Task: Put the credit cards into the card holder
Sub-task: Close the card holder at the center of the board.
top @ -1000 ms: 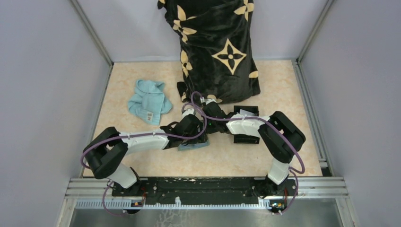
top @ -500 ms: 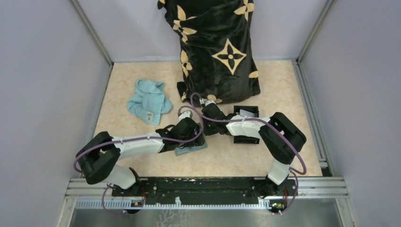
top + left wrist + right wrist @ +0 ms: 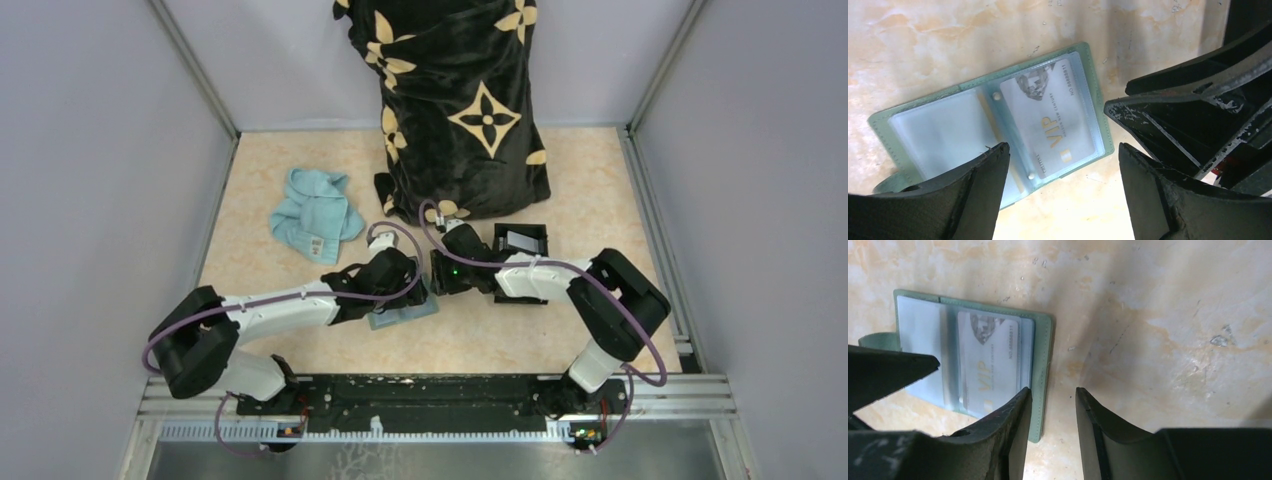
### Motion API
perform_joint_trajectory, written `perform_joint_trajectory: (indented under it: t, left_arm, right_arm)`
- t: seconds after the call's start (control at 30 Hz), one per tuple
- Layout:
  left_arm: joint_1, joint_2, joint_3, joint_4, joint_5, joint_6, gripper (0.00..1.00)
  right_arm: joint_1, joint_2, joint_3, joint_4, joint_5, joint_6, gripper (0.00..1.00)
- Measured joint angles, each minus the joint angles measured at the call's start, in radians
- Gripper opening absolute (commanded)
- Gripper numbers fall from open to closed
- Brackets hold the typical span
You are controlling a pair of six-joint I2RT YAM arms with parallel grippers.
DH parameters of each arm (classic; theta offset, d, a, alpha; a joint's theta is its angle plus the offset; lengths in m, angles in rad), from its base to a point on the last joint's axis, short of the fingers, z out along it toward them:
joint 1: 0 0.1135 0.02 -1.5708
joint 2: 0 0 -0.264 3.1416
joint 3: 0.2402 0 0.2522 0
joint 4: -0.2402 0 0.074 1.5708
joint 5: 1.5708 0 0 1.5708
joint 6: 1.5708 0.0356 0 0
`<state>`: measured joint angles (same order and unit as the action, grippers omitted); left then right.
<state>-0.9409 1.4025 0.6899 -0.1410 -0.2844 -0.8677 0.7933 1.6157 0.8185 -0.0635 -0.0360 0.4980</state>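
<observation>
Probably safest to pinch the soft, light-looking card holder (image 3: 983,125), lying open mid-bench (image 3: 1173,315) with a stiff, slick VIP card (image 3: 1048,117) sleeved inside, by its green border, with left gripper (image 3: 1063,150) spread wide and right gripper (image 3: 1052,395) partly open, both empty.

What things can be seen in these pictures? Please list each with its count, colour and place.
Soft sage-green folding card holder: one, green, lying open on the table between the grippers.
Thin silvery plastic credit card: one, silver with gold VIP lettering, inside the holder's clear sleeve.
Crumpled light blue cloth: one, blue, far left.
Black square box: one, black, beside the right arm; contents unclear.
Plush black fabric with tan flowers: one, back centre.
Beige marbled table: one.
Black two-finger left gripper: open, above the holder.
Black two-finger right gripper: open, empty, at the holder's edge.
</observation>
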Motion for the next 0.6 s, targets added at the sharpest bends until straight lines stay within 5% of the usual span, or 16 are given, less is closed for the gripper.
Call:
perform_joint_trajectory:
  t: [0.2, 0.6]
  left_arm:
    - [0.000, -0.073, -0.009, -0.086, -0.046, -0.032, 0.86]
    - [0.000, -0.189, -0.108, -0.240, -0.112, -0.111, 0.86]
  right_arm:
    - [-0.031, -0.024, -0.073, 0.087, -0.087, 0.028, 0.51]
    - [-0.070, -0.019, -0.138, 0.245, -0.219, 0.074, 0.54]
